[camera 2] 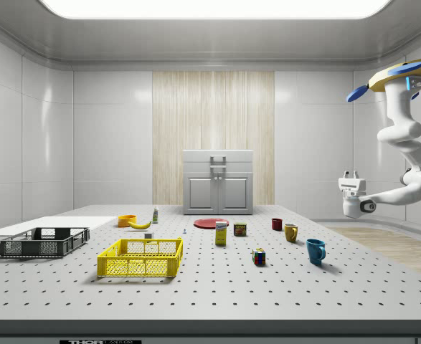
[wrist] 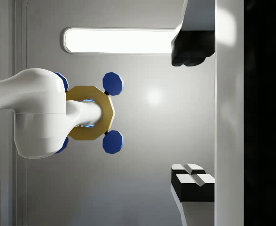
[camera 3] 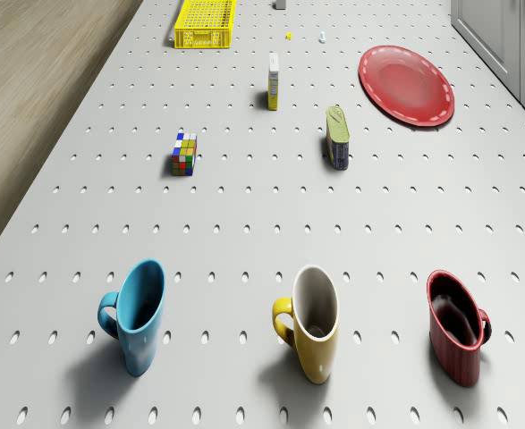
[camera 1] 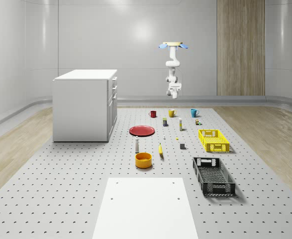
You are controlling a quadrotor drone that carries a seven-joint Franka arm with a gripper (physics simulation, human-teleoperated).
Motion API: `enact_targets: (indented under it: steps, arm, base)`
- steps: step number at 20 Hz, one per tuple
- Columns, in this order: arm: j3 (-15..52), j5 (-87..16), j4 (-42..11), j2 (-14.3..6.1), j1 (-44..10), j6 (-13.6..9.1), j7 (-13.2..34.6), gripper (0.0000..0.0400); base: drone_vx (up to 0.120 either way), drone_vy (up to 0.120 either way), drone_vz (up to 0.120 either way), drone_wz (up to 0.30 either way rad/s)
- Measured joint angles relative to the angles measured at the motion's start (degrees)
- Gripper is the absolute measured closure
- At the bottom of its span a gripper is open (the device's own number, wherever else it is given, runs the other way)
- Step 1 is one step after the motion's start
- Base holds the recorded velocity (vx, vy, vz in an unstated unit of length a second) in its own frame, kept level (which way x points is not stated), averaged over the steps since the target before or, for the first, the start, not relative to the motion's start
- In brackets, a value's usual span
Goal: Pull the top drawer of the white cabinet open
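The white cabinet stands on the left of the perforated table; its drawers face the whole-scene view's right. The top drawer is flush with the front, and its handle shows in the side view. The cabinet's edge also shows in the drone view. The drone hovers high over the table's far edge, behind the row of mugs and far from the cabinet. The arm hangs below it, bent, with the gripper pointing up. In the wrist view the gripper is open and holds nothing, with the drone beyond it.
A blue mug, a yellow mug and a red mug stand below the drone. Further on are a red plate, a can, a colour cube, a yellow crate, a black crate and an orange bowl.
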Motion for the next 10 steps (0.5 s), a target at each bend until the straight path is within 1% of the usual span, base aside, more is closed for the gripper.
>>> enact_targets:
  steps: [5, 6, 8, 10]
  arm:
    - [0.03, 0.0, 0.05, -0.07, -0.04, 0.11, -0.01, 0.0095]
    - [-1.11, 1.95, 0.02, -0.07, 0.17, 0.11, -0.14, 0.0095]
    - [-9.63, 15.25, -1.37, -0.1, 1.85, -0.07, -2.2, 0.0091]
    - [-17.61, 27.5, -4.5, -0.36, 3.87, -0.22, -4.2, 0.0088]
  base:
    - [0.0, 0.0, 0.0, 0.0]
    - [0.0, 0.0, 0.0, 0.0]
    - [0.0, 0.0, 0.0, 0.0]
    - [0.0, 0.0, 0.0, 0.0]
